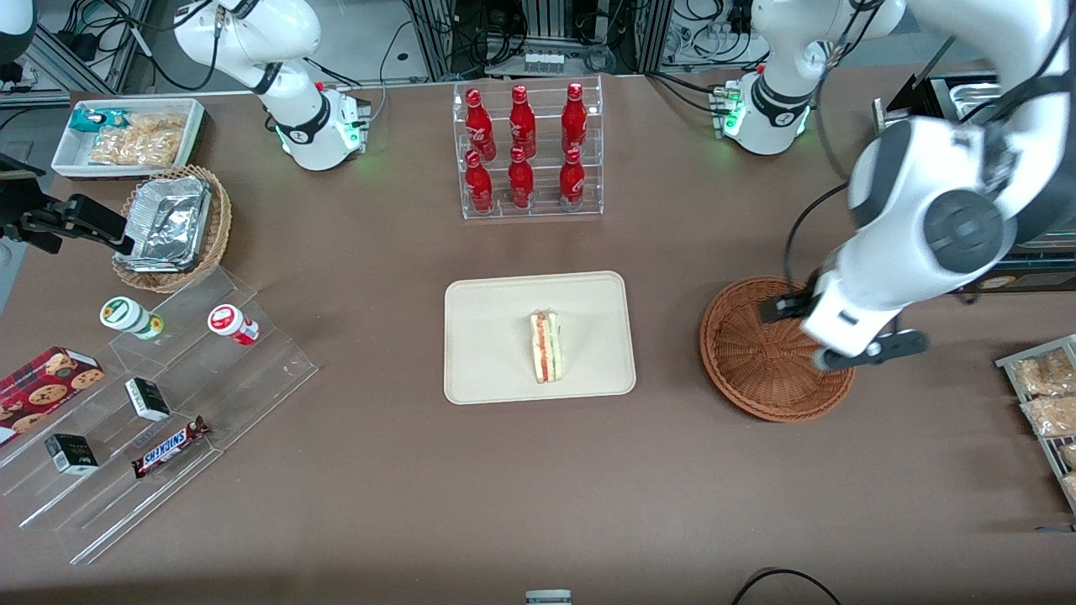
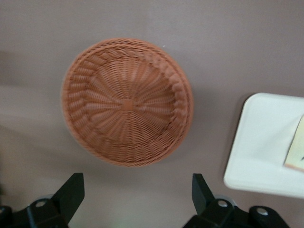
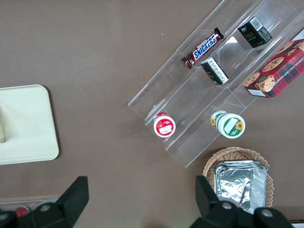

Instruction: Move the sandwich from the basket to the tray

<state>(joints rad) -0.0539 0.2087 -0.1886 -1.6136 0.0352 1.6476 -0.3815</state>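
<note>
The sandwich (image 1: 546,346) lies on the beige tray (image 1: 487,336) in the middle of the table, its red and green filling stripe facing up. The round reddish-brown basket (image 1: 748,361) stands beside the tray toward the working arm's end and holds nothing. My gripper (image 1: 832,332) hangs above the basket's rim, open, with nothing between its fingers. In the left wrist view the gripper (image 2: 137,190) shows bare table between its black fingertips (image 2: 71,190), with the basket (image 2: 127,102), a tray (image 2: 266,152) corner and the sandwich (image 2: 297,152) edge ahead of it.
A clear rack of red bottles (image 1: 528,151) stands farther from the camera than the tray. Toward the parked arm's end are a stepped acrylic shelf (image 1: 168,395) with snacks, a tan basket with foil containers (image 1: 172,227) and a white bin (image 1: 126,134). Bagged snacks (image 1: 1046,395) lie past the basket.
</note>
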